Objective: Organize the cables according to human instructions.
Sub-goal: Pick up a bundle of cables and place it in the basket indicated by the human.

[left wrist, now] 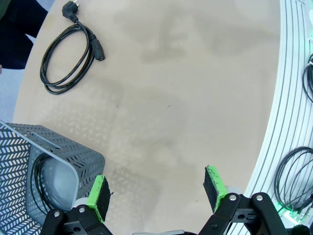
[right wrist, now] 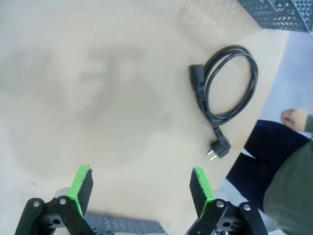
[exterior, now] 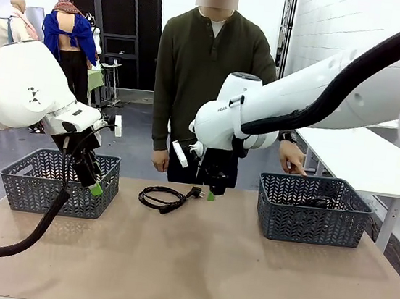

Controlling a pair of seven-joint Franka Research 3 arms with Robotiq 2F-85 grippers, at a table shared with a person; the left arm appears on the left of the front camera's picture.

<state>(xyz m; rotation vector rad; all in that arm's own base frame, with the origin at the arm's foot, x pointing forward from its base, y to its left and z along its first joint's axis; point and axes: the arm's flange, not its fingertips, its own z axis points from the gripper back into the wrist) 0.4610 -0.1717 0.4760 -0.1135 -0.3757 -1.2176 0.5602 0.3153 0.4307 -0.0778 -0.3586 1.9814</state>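
Note:
One coiled black cable (exterior: 167, 198) lies on the table's far middle, its plug toward the person (exterior: 210, 70). It also shows as the cable (left wrist: 68, 54) in the left wrist view and the cable (right wrist: 230, 83) in the right wrist view. My right gripper (exterior: 211, 192) hangs open just right of the cable's plug, well above the table; its fingers (right wrist: 80, 183) hold nothing. My left gripper (exterior: 94, 185) is open in front of the left basket (exterior: 61, 182), its pads (left wrist: 214, 186) empty. Another cable (exterior: 317, 202) lies in the right basket (exterior: 313, 211), where the person's hand (exterior: 291, 159) reaches.
Both grey mesh baskets stand at the far corners of the brown table (exterior: 193, 265). The left basket (left wrist: 44, 161) sits close beside my left fingers. More black cords (left wrist: 293, 178) lie beyond the table's ribbed edge. A white table (exterior: 373, 163) stands at the back right.

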